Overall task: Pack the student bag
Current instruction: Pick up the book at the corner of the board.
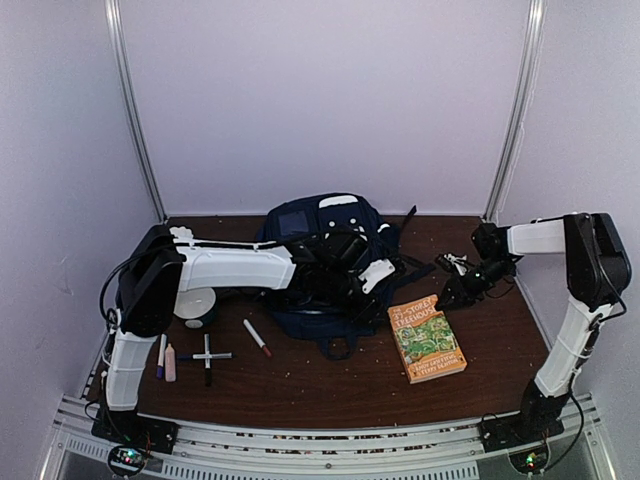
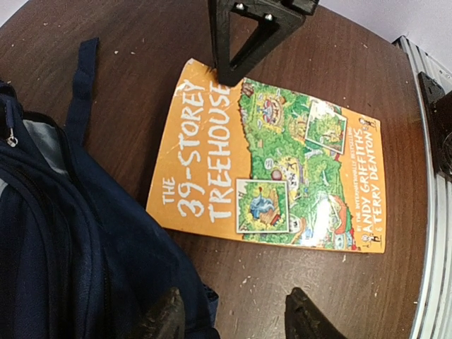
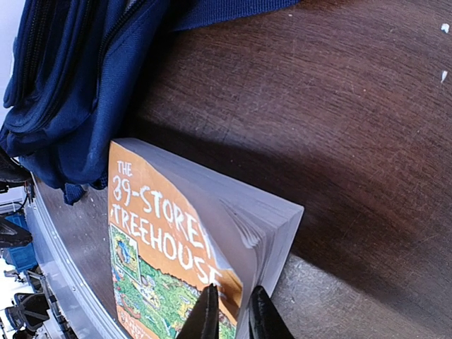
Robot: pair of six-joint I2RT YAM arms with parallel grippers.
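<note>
The student bag (image 1: 330,262), navy blue with white patches, lies at the middle back of the table; its fabric fills the left of the left wrist view (image 2: 63,240). An orange book, "The 39-Storey Treehouse" (image 1: 427,338), lies flat to its right. My right gripper (image 1: 464,290) sits at the book's far corner. In the right wrist view its fingertips (image 3: 206,316) straddle the lifted cover corner of the book (image 3: 162,219), but the right gripper (image 3: 233,319) is part open, not yet shut on that corner. My left gripper (image 2: 236,321) hovers open over the bag's edge, holding nothing.
Left of the bag lie a red-capped marker (image 1: 257,337), two crossed pens (image 1: 207,357), two more pens (image 1: 165,358) and a white round object (image 1: 198,306). A metal rail (image 1: 330,440) runs along the near edge. White walls enclose the table.
</note>
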